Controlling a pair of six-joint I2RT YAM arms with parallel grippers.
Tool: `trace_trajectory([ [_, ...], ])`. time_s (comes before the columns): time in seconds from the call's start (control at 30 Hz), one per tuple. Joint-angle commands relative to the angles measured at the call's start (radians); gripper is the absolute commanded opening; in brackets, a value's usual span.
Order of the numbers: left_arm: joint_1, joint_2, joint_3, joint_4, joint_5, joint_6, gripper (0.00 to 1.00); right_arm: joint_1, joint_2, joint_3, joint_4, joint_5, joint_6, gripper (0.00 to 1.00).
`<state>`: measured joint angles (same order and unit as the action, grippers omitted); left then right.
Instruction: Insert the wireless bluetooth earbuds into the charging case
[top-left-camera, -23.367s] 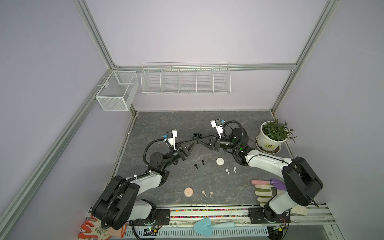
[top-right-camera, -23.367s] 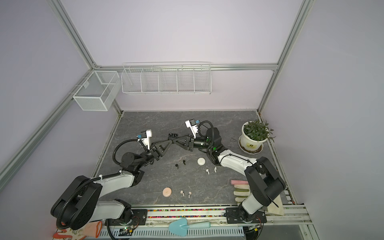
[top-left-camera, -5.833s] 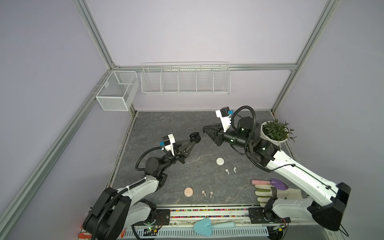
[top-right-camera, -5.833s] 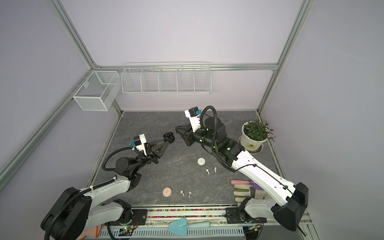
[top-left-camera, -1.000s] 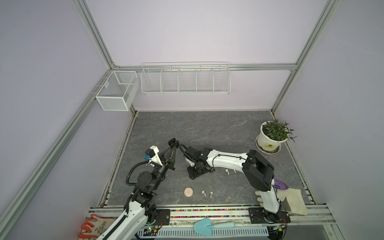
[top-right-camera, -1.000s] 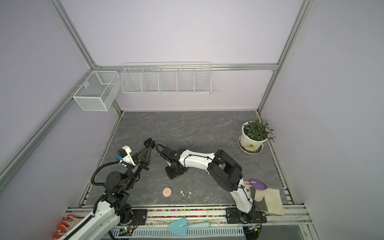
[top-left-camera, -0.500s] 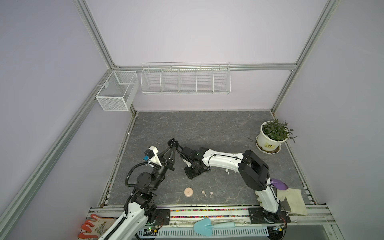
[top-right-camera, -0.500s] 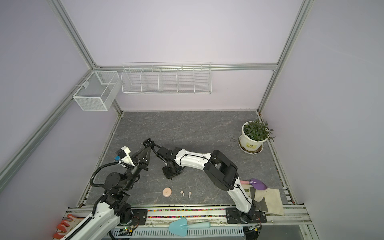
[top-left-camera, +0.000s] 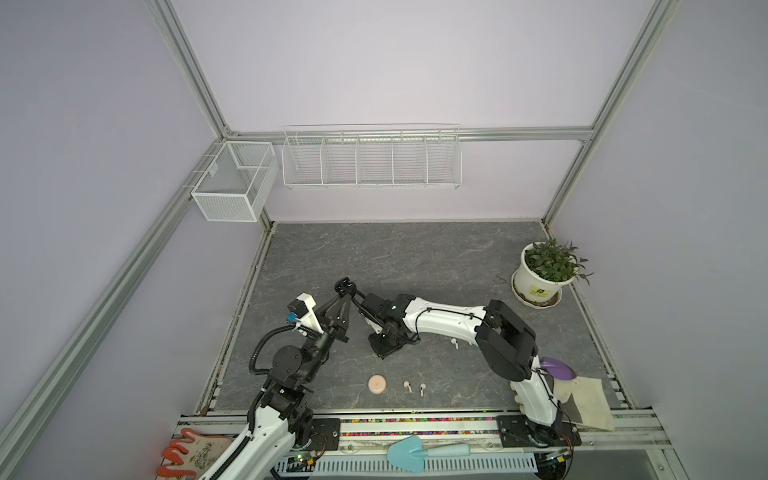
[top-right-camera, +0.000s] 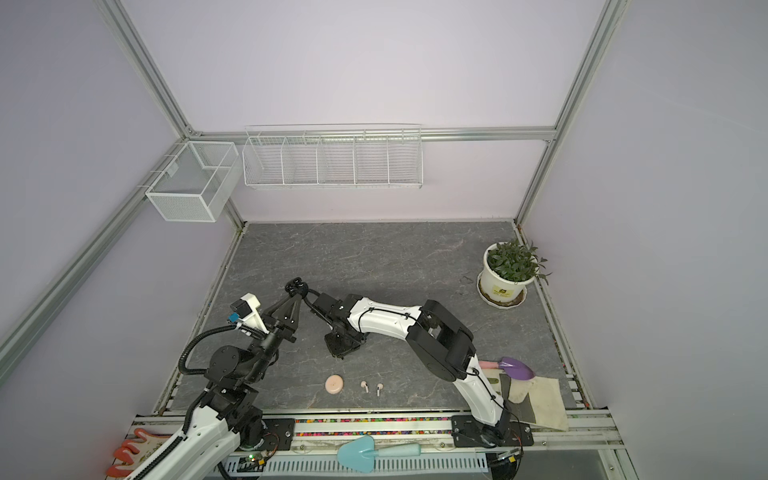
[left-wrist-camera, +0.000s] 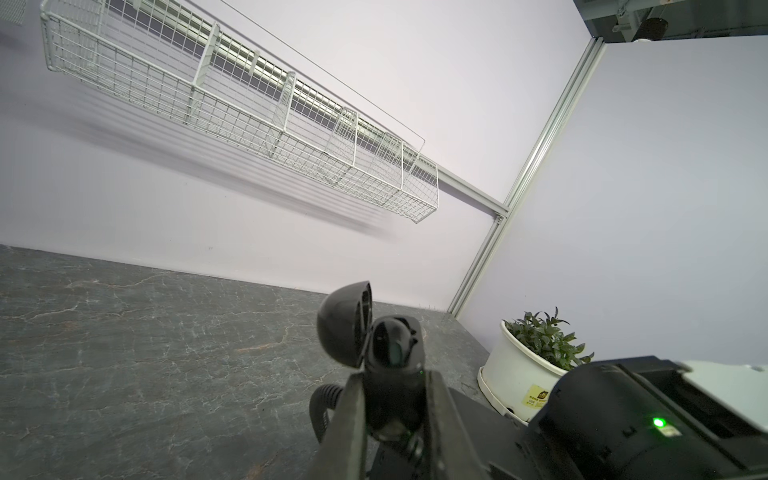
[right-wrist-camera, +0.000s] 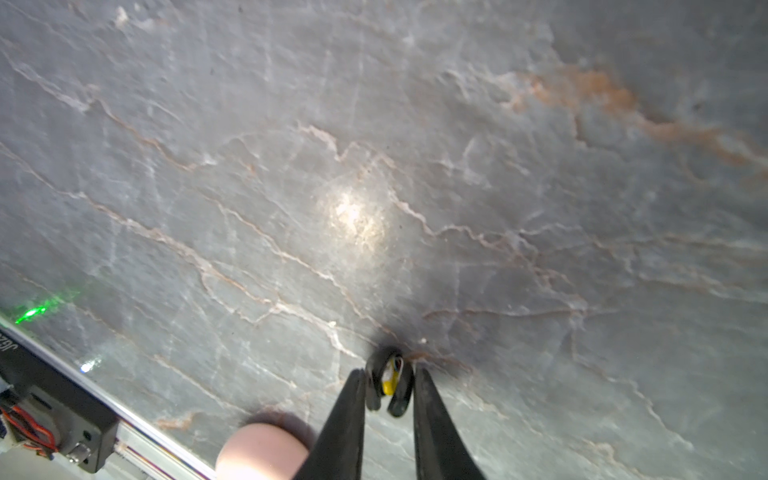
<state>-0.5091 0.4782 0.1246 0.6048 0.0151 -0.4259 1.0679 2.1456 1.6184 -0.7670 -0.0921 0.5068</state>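
Note:
My left gripper (top-left-camera: 344, 294) (left-wrist-camera: 392, 376) is raised over the table's left half, shut on the black charging case (top-left-camera: 345, 286) (top-right-camera: 296, 285) (left-wrist-camera: 395, 345), whose lid (left-wrist-camera: 344, 324) hangs open. My right gripper (top-left-camera: 382, 352) (right-wrist-camera: 388, 374) points down at the table just right of it. Its fingers press both sides of a small black earbud (right-wrist-camera: 390, 376) with a yellow patch, lying on the slab. Two pale pink earbuds (top-left-camera: 407, 386) (top-left-camera: 422, 389) lie near the front edge beside a closed pink case (top-left-camera: 377, 384) (right-wrist-camera: 262, 451). One white earbud (top-left-camera: 454, 343) shows beside the right forearm.
A potted plant (top-left-camera: 540, 274) stands at the right edge. A purple trowel (top-left-camera: 557, 369) and a cloth (top-left-camera: 584, 401) lie front right. On the front rail are a teal trowel (top-left-camera: 415, 451) and an orange glove (top-left-camera: 187, 453). Wire baskets (top-left-camera: 372, 158) hang on the back wall.
The right gripper's fingers have drawn in around the black earbud, and the arm shifted slightly left. The left gripper and the open case have stayed put.

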Motion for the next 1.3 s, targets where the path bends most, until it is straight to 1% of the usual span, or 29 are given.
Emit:
trace_trajectory([
  [0.0, 0.004, -0.014, -0.013, -0.002, -0.014, -0.004, 0.00, 0.006, 0.037, 0.018, -0.030, 0.012, -0.007, 0.24],
  [0.4, 0.004, -0.021, -0.014, -0.008, -0.018, -0.005, 0.00, 0.005, 0.045, 0.025, -0.034, 0.023, -0.016, 0.18],
  [0.63, 0.004, -0.025, -0.016, -0.013, -0.024, -0.004, 0.00, 0.005, 0.040, 0.021, -0.034, 0.027, -0.018, 0.18],
  [0.7, 0.004, -0.027, -0.015, -0.014, -0.026, -0.005, 0.00, 0.004, 0.037, 0.021, -0.035, 0.026, -0.019, 0.21],
  [0.87, 0.004, -0.030, -0.016, -0.016, -0.031, -0.003, 0.00, -0.001, 0.015, 0.026, -0.054, 0.028, -0.021, 0.35],
  [1.03, 0.004, -0.030, -0.015, -0.017, -0.041, -0.004, 0.00, 0.001, 0.000, 0.035, -0.066, 0.032, -0.021, 0.43],
  [1.13, 0.004, -0.033, -0.016, -0.017, -0.044, -0.004, 0.00, 0.004, 0.009, 0.049, -0.069, 0.027, -0.022, 0.45],
  [1.27, 0.004, -0.038, -0.016, -0.023, -0.049, -0.004, 0.00, 0.003, 0.033, 0.068, -0.074, 0.021, -0.024, 0.46],
])
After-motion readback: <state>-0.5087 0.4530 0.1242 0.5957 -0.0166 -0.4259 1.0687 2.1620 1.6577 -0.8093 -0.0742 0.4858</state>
